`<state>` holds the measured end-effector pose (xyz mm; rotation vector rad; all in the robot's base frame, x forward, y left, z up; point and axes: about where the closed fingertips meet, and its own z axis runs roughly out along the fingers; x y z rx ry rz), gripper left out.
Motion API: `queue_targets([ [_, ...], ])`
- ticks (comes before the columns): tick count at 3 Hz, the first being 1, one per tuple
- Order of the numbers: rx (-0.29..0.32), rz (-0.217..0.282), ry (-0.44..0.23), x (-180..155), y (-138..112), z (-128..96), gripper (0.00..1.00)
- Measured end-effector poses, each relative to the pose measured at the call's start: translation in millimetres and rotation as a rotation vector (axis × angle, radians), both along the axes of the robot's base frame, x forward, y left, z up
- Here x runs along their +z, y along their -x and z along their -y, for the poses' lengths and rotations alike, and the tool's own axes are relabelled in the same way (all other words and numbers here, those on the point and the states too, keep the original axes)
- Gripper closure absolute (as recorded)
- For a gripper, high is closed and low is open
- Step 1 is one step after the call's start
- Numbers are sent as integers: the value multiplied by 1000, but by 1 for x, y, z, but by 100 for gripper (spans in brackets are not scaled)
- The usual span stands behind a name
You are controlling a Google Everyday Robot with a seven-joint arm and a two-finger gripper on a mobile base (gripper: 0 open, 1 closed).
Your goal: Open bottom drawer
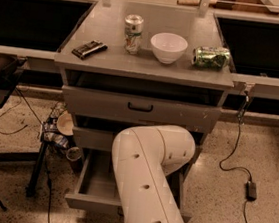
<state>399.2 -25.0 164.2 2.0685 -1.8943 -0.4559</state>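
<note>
End effector hidden behind arm (147, 180), low at cabinet front — wide or narrow, cannot tell. Bottom drawer (95, 186) stands pulled out, inside bare, arm across its right half. Risk: elbow knocking middle drawer (93, 138), or skewing bottom one till it jams. Around: can (133, 33), bowl (168, 47), crushed can (211, 57) on desk (109, 24); floor clutter (59, 132) just beside drawer's left corner.

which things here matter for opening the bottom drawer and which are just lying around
Job: bottom drawer, pulled out; arm; gripper, hidden behind the arm.
Lying about: upright can, white bowl, tipped can, dark packet, on the cabinet top.
</note>
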Motion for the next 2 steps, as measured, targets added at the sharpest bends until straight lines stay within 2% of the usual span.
queue_targets([
  [2, -18, 1, -5, 0, 12, 1, 0],
])
